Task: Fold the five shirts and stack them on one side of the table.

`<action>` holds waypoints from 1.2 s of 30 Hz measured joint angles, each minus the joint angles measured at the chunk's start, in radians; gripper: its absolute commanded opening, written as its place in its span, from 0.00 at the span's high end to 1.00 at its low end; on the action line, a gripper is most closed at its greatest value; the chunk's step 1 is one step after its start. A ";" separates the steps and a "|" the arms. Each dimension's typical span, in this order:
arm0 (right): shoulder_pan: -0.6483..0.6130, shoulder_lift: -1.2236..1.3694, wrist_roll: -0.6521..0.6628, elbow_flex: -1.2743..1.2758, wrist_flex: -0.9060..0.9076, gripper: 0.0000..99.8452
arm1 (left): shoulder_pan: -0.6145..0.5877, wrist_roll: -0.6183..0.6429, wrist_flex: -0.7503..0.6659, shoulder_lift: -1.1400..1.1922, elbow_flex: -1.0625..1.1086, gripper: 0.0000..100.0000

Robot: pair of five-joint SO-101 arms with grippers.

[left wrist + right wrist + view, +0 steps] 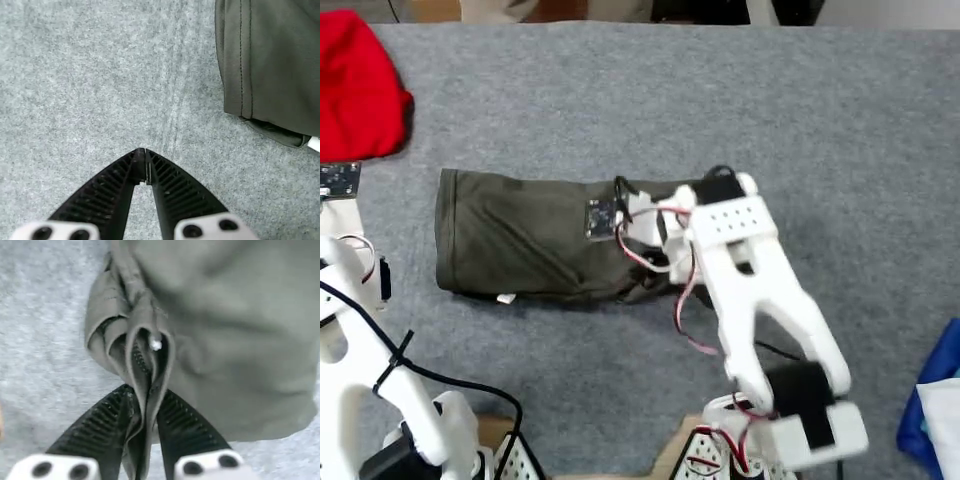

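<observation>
Grey felt table [620,90] carries the work. Right gripper [145,397]: jaws pinched on a bunched fold at one end of the olive shirt [520,235], probably to carry that end over for the next fold. The rest of the garment lies flat beyond the tips. Left gripper [144,155]: jaws pressed together on nothing, over bare felt, with the shirt's far hem near it. Red shirt [355,85] and blue shirt [935,400] lie well apart at opposite table edges, presumably awaiting folding.

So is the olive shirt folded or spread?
Folded: the olive shirt lies as a compact rectangle, one end in the right gripper.
</observation>
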 measured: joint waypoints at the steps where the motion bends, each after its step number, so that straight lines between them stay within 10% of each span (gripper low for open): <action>1: 0.006 0.035 0.006 -0.038 0.002 0.98 | 0.000 0.000 0.000 0.000 0.000 0.98; 16: 0.060 0.419 0.074 -0.488 0.107 0.98 | 0.000 0.000 0.000 0.000 0.000 0.98; 25: 0.150 0.482 0.080 -0.612 0.160 0.71 | 0.000 0.000 0.000 -0.006 0.000 0.98; 36: 0.149 0.479 0.080 -0.778 0.437 0.93 | 0.000 0.000 0.026 -0.009 0.000 0.98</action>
